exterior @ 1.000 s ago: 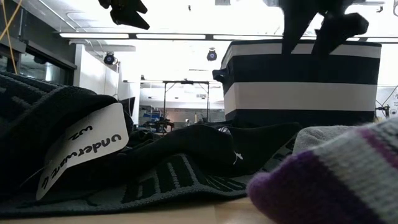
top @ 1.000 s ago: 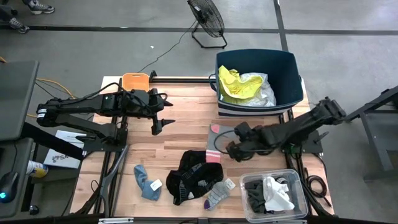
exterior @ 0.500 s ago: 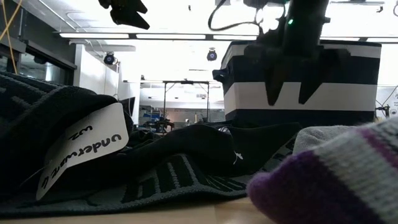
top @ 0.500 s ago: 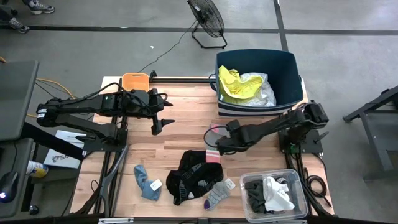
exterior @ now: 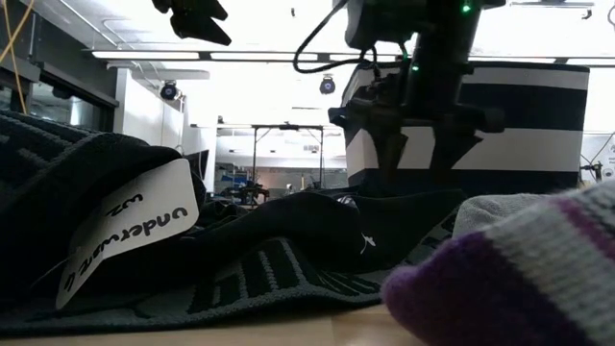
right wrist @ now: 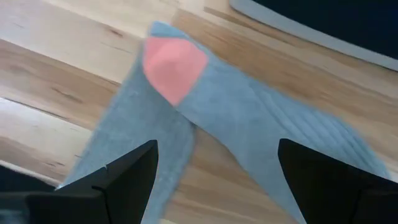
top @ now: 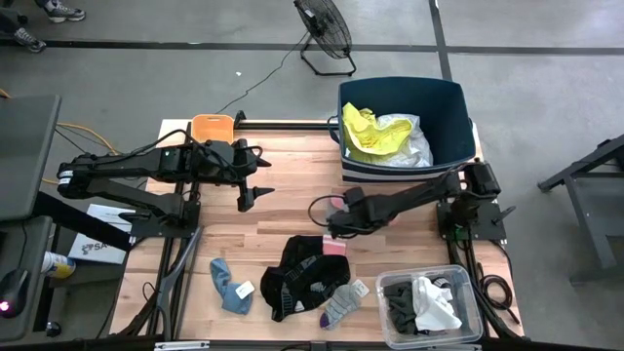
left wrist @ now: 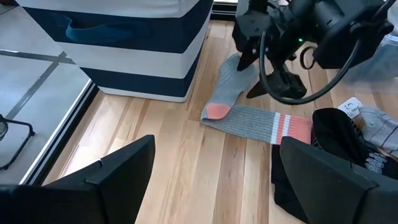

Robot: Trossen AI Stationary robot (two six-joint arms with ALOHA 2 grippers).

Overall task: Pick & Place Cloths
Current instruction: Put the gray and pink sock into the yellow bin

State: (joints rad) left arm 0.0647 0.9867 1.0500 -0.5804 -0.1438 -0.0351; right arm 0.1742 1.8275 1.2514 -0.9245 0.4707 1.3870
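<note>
A grey sock with pink ends [left wrist: 249, 118] lies flat on the table, bent at its pink heel [right wrist: 174, 62]. My right gripper [top: 333, 222] hangs open just above it, fingers pointing down, one to each side of the sock [right wrist: 261, 130]. My left gripper [top: 251, 192] waits open over the table's left half. A black garment [top: 302, 273], a blue-grey sock [top: 229, 285] and a grey sock with a purple toe [top: 341, 304] lie near the front edge. Neon yellow and white cloths [top: 380, 136] sit in the navy tub [top: 448, 107].
A clear bin [top: 429, 307] holding dark and white cloths stands at the near right corner. An orange tray [top: 212, 127] sits at the far left edge. Bare wood [top: 292, 175] lies between the two grippers. A fan [top: 324, 34] stands on the floor beyond the table.
My right gripper has travelled toward the table's left and come down, from beside the sock to just above it. It has stayed open. The cloths have not moved.
</note>
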